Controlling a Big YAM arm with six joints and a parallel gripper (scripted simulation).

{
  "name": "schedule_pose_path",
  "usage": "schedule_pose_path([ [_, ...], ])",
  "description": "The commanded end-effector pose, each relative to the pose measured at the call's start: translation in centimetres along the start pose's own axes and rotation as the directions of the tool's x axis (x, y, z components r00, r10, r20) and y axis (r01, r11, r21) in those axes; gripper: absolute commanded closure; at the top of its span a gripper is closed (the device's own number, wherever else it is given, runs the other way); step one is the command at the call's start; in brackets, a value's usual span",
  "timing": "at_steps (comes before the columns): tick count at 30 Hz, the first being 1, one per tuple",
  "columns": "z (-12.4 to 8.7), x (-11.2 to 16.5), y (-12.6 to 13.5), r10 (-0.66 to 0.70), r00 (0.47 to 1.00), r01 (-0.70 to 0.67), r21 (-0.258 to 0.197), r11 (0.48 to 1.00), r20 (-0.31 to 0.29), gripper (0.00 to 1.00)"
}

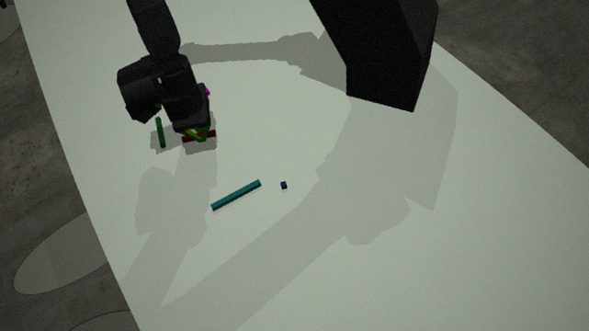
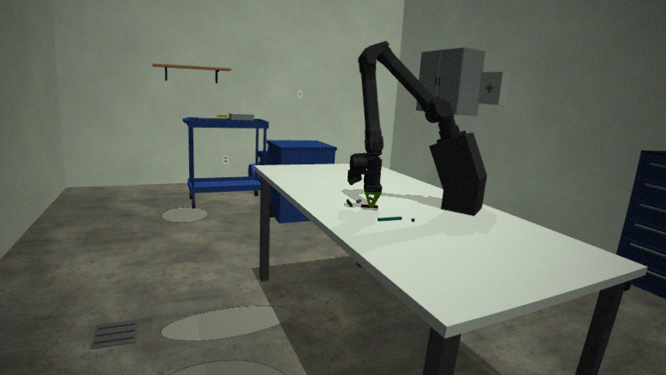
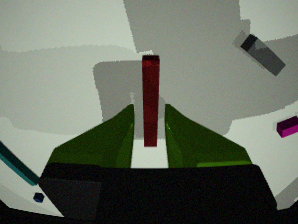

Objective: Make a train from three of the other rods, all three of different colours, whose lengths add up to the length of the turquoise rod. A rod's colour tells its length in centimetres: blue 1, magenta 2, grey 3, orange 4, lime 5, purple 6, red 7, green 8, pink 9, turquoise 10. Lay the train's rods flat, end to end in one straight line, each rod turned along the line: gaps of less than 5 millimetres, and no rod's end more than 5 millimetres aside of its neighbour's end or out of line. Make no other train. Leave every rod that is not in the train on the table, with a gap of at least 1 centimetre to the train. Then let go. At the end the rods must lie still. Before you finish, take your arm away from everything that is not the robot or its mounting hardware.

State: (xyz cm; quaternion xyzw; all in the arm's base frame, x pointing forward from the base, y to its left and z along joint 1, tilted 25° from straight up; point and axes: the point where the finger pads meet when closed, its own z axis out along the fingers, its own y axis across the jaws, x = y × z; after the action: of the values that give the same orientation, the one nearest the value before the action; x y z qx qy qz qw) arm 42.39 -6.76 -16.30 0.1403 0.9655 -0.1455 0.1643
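Note:
A red rod [image 1: 199,135] [image 3: 150,99] lies flat on the white table, between the green fingers of my gripper [image 1: 196,133] [image 3: 149,111]. The fingers straddle it partly open, with a narrow gap on each side. A green rod [image 1: 160,131] lies just left of it, and a magenta rod [image 1: 207,91] [image 3: 288,125] peeks out behind the wrist. A grey rod [image 3: 261,54] lies near them in the wrist view. The turquoise rod [image 1: 235,194] [image 2: 389,218] lies nearer the table's middle, with the small blue rod [image 1: 283,184] [image 3: 39,197] just right of it.
The arm's dark base block [image 1: 373,28] stands at the back right of the table. A blue cart [image 2: 226,153] and a blue cabinet [image 2: 298,176] stand on the floor beyond the table's far end.

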Motion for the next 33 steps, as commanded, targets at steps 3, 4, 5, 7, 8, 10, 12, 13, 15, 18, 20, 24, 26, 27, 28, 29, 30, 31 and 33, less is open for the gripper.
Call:
schedule_pose_path([
  [3,0.42,-0.36,-0.22,0.007,1.000,-0.007,-0.002,1.000,0.010,0.77],
  [4,0.42,-0.36,-0.22,0.007,1.000,-0.007,-0.002,1.000,0.010,0.77],
  [5,0.42,-0.36,-0.22,0.007,1.000,-0.007,-0.002,1.000,0.010,0.77],
  [7,0.42,-0.36,-0.22,0.007,1.000,-0.007,-0.002,1.000,0.010,0.77],
  [8,0.42,-0.36,-0.22,0.007,1.000,-0.007,-0.002,1.000,0.010,0.77],
  [10,0.42,-0.36,-0.22,0.007,1.000,-0.007,-0.002,1.000,0.010,0.77],
  [12,0.42,-0.36,-0.22,0.007,1.000,-0.007,-0.002,1.000,0.010,0.77],
  [13,0.42,-0.36,-0.22,0.007,1.000,-0.007,-0.002,1.000,0.010,0.77],
  [15,0.42,-0.36,-0.22,0.007,1.000,-0.007,-0.002,1.000,0.010,0.77],
  [18,0.42,-0.36,-0.22,0.007,1.000,-0.007,-0.002,1.000,0.010,0.96],
  [20,0.42,-0.36,-0.22,0.007,1.000,-0.007,-0.002,1.000,0.010,0.96],
  [24,0.42,-0.36,-0.22,0.007,1.000,-0.007,-0.002,1.000,0.010,0.96],
  [26,0.42,-0.36,-0.22,0.007,1.000,-0.007,-0.002,1.000,0.010,0.96],
  [27,0.42,-0.36,-0.22,0.007,1.000,-0.007,-0.002,1.000,0.010,0.96],
  [28,0.42,-0.36,-0.22,0.007,1.000,-0.007,-0.002,1.000,0.010,0.96],
  [29,0.42,-0.36,-0.22,0.007,1.000,-0.007,-0.002,1.000,0.010,0.96],
  [30,0.42,-0.36,-0.22,0.007,1.000,-0.007,-0.002,1.000,0.010,0.96],
  [31,0.42,-0.36,-0.22,0.007,1.000,-0.007,-0.002,1.000,0.010,0.96],
  [33,0.42,-0.36,-0.22,0.007,1.000,-0.007,-0.002,1.000,0.010,0.96],
])
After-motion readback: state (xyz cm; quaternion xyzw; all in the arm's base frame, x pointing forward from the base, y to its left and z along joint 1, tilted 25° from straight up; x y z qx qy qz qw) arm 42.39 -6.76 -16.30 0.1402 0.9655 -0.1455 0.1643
